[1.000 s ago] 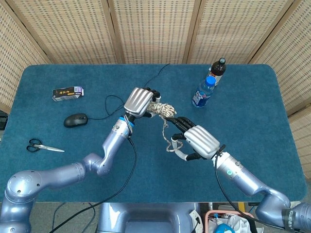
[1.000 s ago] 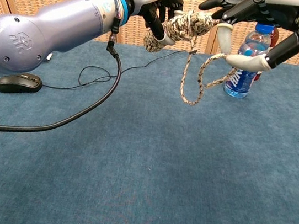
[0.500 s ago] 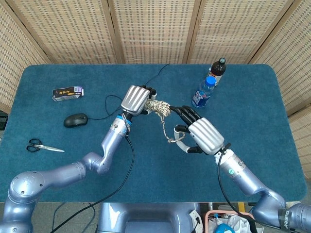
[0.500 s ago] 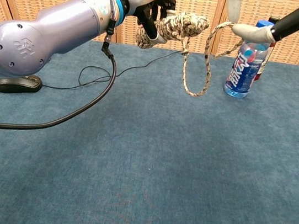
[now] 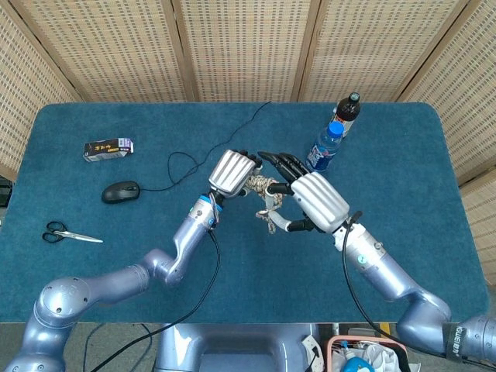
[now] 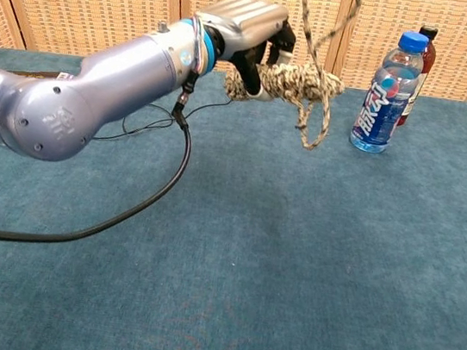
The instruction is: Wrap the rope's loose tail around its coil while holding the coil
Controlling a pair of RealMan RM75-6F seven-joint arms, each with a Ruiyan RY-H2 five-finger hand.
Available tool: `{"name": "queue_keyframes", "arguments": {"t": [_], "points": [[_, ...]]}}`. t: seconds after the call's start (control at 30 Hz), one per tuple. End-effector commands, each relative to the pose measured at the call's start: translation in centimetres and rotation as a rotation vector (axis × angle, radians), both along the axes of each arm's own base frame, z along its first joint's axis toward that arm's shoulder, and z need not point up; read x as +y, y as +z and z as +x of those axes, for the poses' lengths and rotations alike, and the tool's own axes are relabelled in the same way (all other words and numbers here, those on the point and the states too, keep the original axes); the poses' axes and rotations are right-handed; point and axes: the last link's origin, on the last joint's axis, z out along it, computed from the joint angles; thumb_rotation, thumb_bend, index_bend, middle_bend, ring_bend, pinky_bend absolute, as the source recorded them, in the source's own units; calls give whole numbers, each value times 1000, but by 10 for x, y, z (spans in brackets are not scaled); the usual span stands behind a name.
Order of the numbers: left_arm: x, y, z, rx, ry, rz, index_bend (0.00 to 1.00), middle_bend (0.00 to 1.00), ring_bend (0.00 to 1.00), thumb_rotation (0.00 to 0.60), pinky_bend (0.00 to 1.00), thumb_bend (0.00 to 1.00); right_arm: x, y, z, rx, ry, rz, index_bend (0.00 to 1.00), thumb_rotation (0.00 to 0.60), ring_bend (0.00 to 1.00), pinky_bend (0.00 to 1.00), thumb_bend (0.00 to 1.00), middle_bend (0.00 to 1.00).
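My left hand (image 5: 232, 172) grips one end of the speckled rope coil (image 5: 259, 186) and holds it level above the blue table. In the chest view this left hand (image 6: 251, 36) has the coil (image 6: 297, 83) sticking out to its right. My right hand (image 5: 313, 200) is well above the coil's other side and pinches the loose tail (image 5: 269, 218). The chest view shows the tail (image 6: 313, 125) as a loop hanging just below the coil, with both strands rising out of the top edge. The right hand itself lies above that view.
A blue-capped water bottle (image 5: 324, 147) and a dark bottle (image 5: 348, 107) stand at the back right, near the right hand. A mouse (image 5: 121, 191), its black cable (image 5: 180, 164), a small box (image 5: 108, 147) and scissors (image 5: 66, 233) lie to the left.
The left hand has carried the coil rightward and lower. The right hand has risen away from the coil, lifting the tail above it and out of the chest view.
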Motion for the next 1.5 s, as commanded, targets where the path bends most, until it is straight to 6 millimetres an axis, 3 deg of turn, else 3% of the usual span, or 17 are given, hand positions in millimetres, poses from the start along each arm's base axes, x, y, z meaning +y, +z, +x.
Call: {"name": "queue_keyframes", "arguments": {"t": [0.03, 0.33, 0.87, 1.27, 1.5], "points": [[-3, -5, 1, 7, -14, 0, 692, 572, 482, 600, 592, 441, -6, 9, 23, -25, -2, 18, 715, 600, 0, 0, 444, 0], [-5, -8, 4, -3, -21, 1, 695, 592, 513, 600, 624, 442, -19, 7, 53, -105, -85, 85, 715, 600, 0, 0, 444, 0], [-11, -14, 5, 16, -50, -16, 703, 597, 516, 600, 627, 442, -47, -5, 78, -106, -168, 54, 715, 600, 0, 0, 443, 0], [-17, -15, -2, 29, -91, -35, 703, 597, 516, 600, 627, 441, -74, -3, 77, -87, -260, -8, 715, 600, 0, 0, 444, 0], [-25, -9, -7, 27, -147, -63, 703, 597, 516, 600, 627, 442, -95, -10, 59, -26, -337, -27, 715, 600, 0, 0, 443, 0]]}}
